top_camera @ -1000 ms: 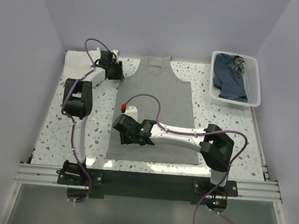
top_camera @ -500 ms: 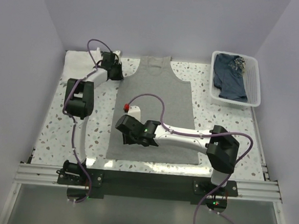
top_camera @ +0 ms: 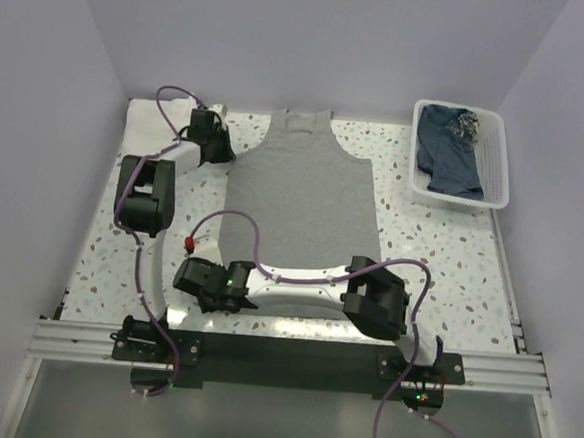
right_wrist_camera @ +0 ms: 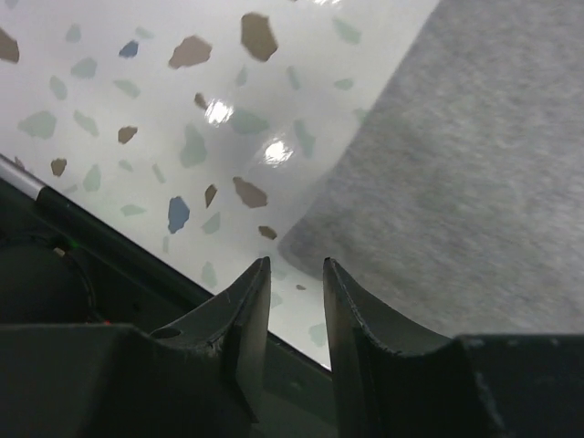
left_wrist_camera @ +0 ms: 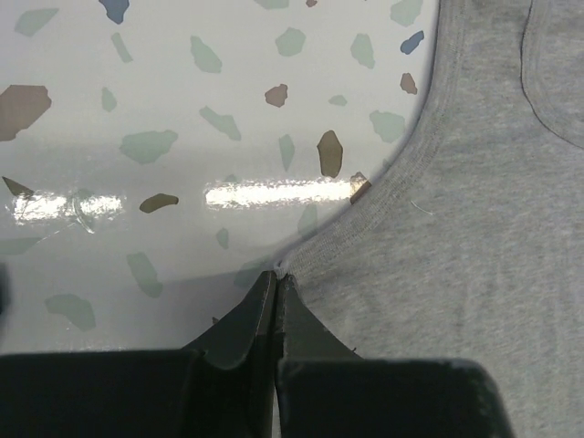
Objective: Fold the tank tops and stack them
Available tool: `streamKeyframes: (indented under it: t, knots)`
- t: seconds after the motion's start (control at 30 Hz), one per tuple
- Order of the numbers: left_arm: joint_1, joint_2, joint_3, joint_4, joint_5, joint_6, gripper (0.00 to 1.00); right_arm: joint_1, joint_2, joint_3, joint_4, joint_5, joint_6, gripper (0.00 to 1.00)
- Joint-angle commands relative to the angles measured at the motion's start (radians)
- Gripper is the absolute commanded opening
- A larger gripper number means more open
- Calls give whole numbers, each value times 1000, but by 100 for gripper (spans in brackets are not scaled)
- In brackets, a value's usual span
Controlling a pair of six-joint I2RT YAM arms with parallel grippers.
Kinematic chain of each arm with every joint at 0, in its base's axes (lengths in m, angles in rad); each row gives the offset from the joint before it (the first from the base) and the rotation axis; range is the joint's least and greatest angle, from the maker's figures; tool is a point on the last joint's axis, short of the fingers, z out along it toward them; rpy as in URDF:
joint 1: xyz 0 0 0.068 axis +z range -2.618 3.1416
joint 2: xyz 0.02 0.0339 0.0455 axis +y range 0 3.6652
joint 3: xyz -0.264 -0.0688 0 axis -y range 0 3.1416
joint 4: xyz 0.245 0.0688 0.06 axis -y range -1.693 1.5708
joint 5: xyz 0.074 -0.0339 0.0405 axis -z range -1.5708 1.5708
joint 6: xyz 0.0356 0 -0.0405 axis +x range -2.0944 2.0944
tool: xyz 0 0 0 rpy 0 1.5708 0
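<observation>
**A:** Grey tank top (top_camera: 304, 195)?
**B:** Flat on the desk (top_camera: 440, 259), full length open. No fold in it.
**A:** Pincers?
**B:** Left pincer (left_wrist_camera: 276, 278) pressed together on the top's left armhole edge. Right pincer (right_wrist_camera: 297, 265) slightly spread, empty, just off its near-left hem corner.
**A:** Progress?
**B:** Early, I'd judge. White folded cloth (top_camera: 149, 119) beyond its left shoulder, perhaps the other top. Basket (top_camera: 499, 118) to its right holds blue cloth (top_camera: 447, 150).

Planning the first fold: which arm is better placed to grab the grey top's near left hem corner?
Right: the right gripper is open just beside that corner of the top; the left gripper is shut, up at the armhole.
</observation>
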Motion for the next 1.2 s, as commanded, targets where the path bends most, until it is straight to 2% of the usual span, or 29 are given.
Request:
streamKeyframes:
  t: [0.0,0.4,0.63,1.17]
  knots:
    - [15,-51,-12,33,17,-14,0,24,43,72,-61,-3,-7,33]
    - [18,-35,8,28,30,-23,0,44,131,150,-110,34,-7,33]
    - [23,-28,17,22,38,-26,0,46,125,165,-137,76,-4,33]
    - [26,-15,28,16,50,-32,0,47,192,224,-162,76,-14,33]
